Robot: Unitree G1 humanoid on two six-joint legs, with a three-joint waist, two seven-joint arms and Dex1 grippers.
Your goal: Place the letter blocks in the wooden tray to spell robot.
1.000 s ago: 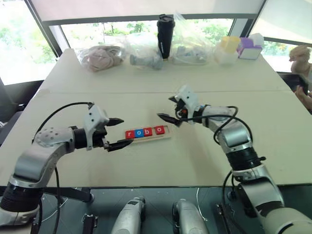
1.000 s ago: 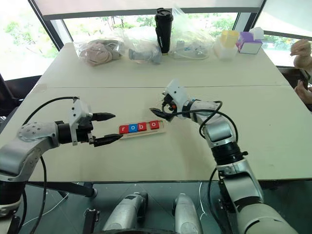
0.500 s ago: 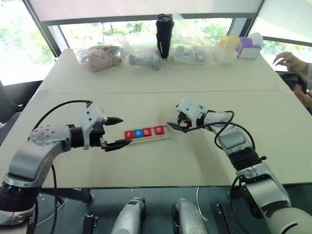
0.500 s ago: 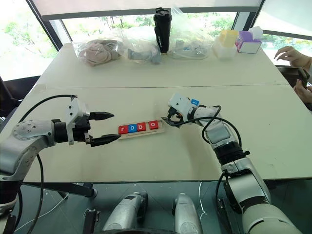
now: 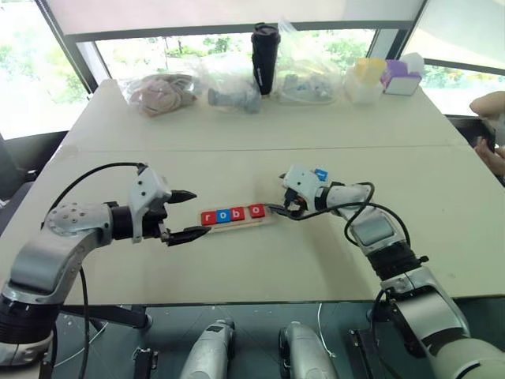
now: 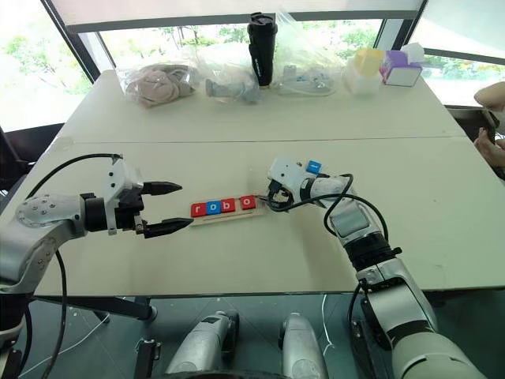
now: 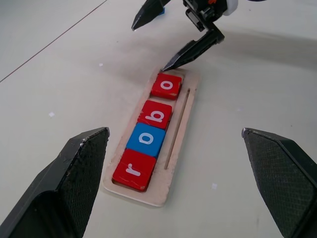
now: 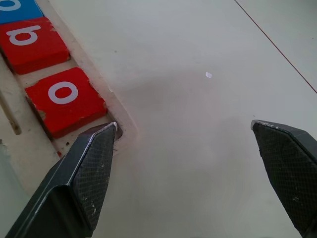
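The wooden tray (image 5: 237,226) lies mid-table with a row of letter blocks in it: red r (image 7: 133,169), blue o (image 7: 145,140), red b (image 7: 155,114) and red o (image 7: 167,86). The slot at the tray's right end holds the red o. My right gripper (image 5: 282,196) is open and empty, with one fingertip (image 8: 110,130) touching the rim at that end. A small blue square (image 5: 321,173) shows just behind its wrist, and I cannot read any letter on it. My left gripper (image 5: 200,212) hovers open and empty just left of the tray.
Clear bags of items (image 5: 162,91), a black tumbler (image 5: 267,55) and yellow and purple boxes (image 5: 387,77) line the table's far edge. A person's arm (image 5: 491,104) shows at the right edge. Bare table surrounds the tray.
My right gripper has sunk and rolled, bringing one fingertip down to the tray's right end. My left gripper has stayed put. The person's hand at the right edge has shifted.
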